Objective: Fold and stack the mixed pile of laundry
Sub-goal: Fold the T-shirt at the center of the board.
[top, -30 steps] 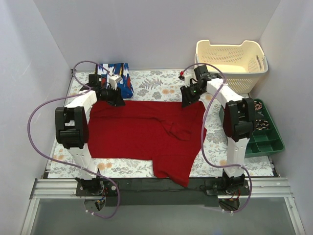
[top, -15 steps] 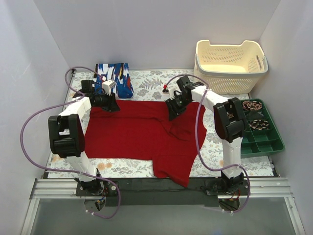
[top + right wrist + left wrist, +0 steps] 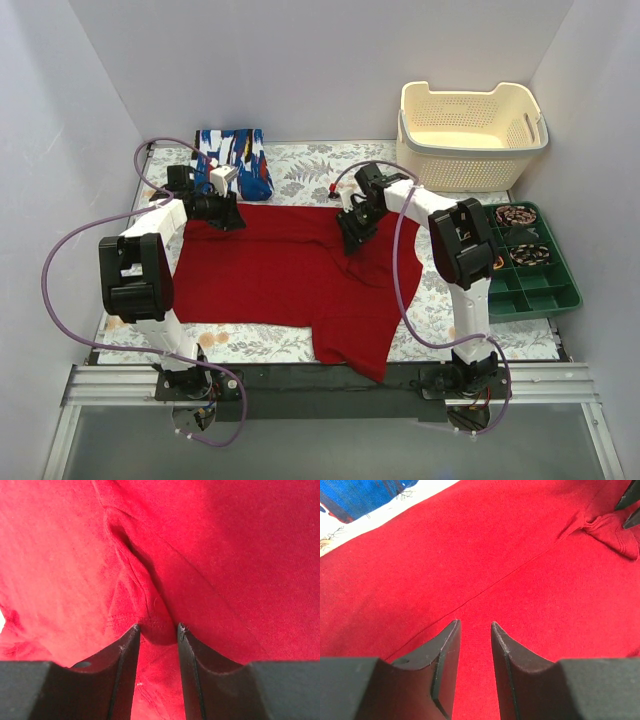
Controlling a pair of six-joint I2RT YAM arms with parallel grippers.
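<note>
The deep red garment (image 3: pixel 280 270) lies spread over the floral table, its top right part drawn inward into a fold. The blue printed garment (image 3: pixel 238 160) lies folded at the back left, apart from the red one; its edge also shows in the left wrist view (image 3: pixel 365 495). My left gripper (image 3: pixel 226 213) rests at the red garment's top left corner, and its jaws (image 3: pixel 475 624) stand apart over flat red cloth (image 3: pixel 520 570). My right gripper (image 3: pixel 352 230) is near the top middle, its fingers (image 3: pixel 158 627) closing round a raised hem fold of the red garment (image 3: pixel 145 605).
A cream perforated basket (image 3: pixel 470 165) stands at the back right. A green tray (image 3: pixel 572 285) with coiled items sits along the right edge. White walls close in on the left, back and right. A sleeve of the red garment (image 3: pixel 355 350) hangs toward the front edge.
My right gripper has come down to the red garment's raised fold near the top middle. The left gripper shifted slightly left and forward at the top left corner.
</note>
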